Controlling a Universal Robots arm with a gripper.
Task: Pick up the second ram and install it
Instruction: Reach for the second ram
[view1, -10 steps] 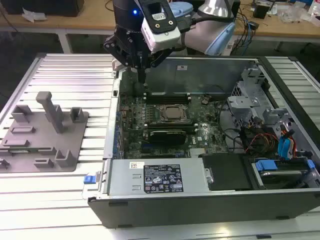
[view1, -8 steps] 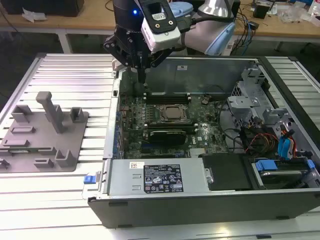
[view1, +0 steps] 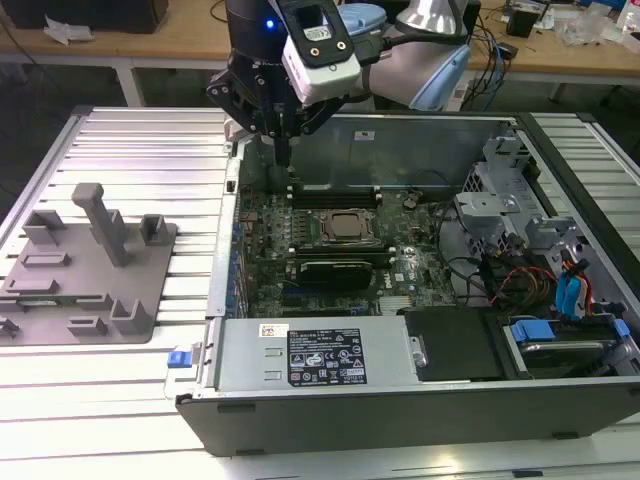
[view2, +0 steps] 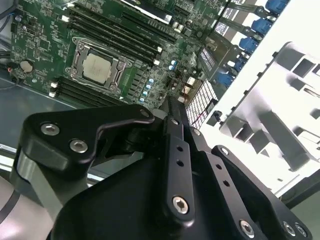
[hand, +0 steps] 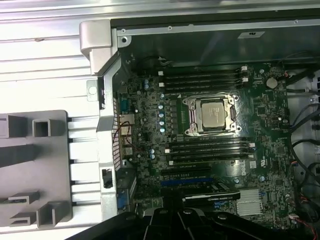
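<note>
1. Exterior view: gripper (view1: 283, 150) hangs over the motherboard (view1: 265, 235) edge, near the computer case's rear wall (view1: 420, 150).
2. Jaws drawn together; nothing seen between them.
3. Second ram: whereabouts cannot be told.
4. Hazard: a descent here would likely strike board components or the wall.

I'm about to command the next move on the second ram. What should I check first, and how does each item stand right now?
1. Case open and motherboard exposed: ok.
2. The second ram held in the gripper: not ok.
3. Gripper above the memory slots: not ok. In the exterior view it appears to hang by the case's corner, off the slots' end on the exterior view's left.
4. A free slot beside the processor: cannot tell.
5. Grey tray outside the case and apart from the gripper: ok.
</note>
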